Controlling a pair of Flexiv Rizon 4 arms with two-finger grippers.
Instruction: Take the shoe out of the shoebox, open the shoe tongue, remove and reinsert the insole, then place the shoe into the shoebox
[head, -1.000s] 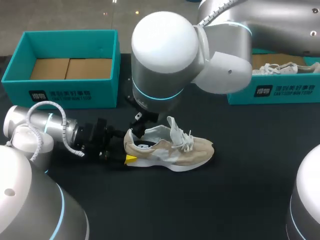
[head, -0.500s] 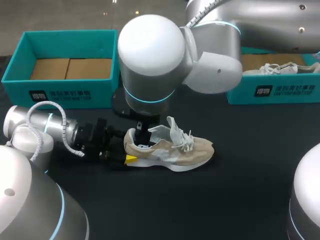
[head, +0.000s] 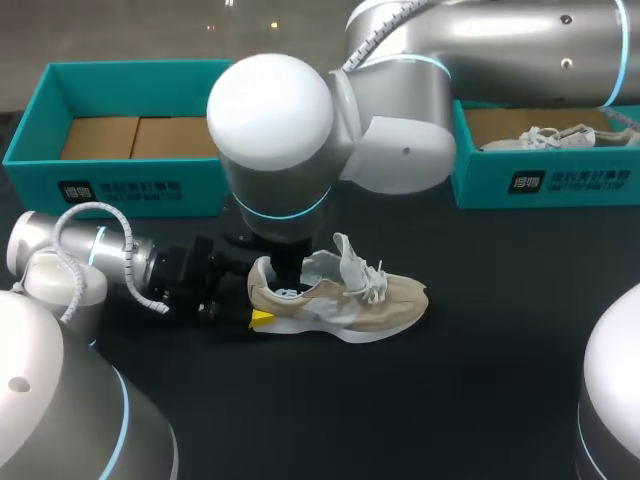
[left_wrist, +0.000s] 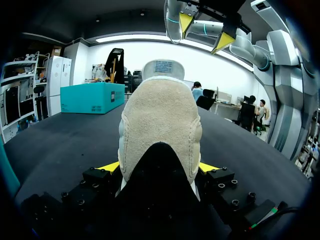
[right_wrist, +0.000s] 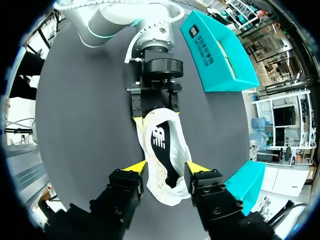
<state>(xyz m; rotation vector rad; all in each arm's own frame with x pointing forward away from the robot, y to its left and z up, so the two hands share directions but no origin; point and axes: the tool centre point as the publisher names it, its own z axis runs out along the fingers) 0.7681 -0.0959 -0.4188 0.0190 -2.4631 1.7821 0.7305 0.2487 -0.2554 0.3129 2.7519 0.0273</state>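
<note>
A beige sneaker (head: 345, 297) lies on its sole on the black table, toe to the right, tongue pulled up. My left gripper (head: 255, 316) lies low on the table, shut on the heel; in the left wrist view the heel (left_wrist: 160, 130) fills the gap between its yellow tips. My right arm hangs over the shoe's heel end, and its wrist hides part of its gripper in the head view. In the right wrist view my right gripper (right_wrist: 165, 168) hovers open above the shoe's opening, where the black insole (right_wrist: 162, 142) shows. From the left wrist, the right gripper (left_wrist: 205, 31) is above the tongue, touching nothing.
An open teal shoebox (head: 130, 185) with a cardboard floor stands at the back left. A second teal box (head: 545, 185) at the back right holds a white shoe (head: 555, 137). Bare black table lies in front of and to the right of the sneaker.
My right arm has swung to the left and settled over the shoe's heel end. The sneaker and my left arm have not moved.
</note>
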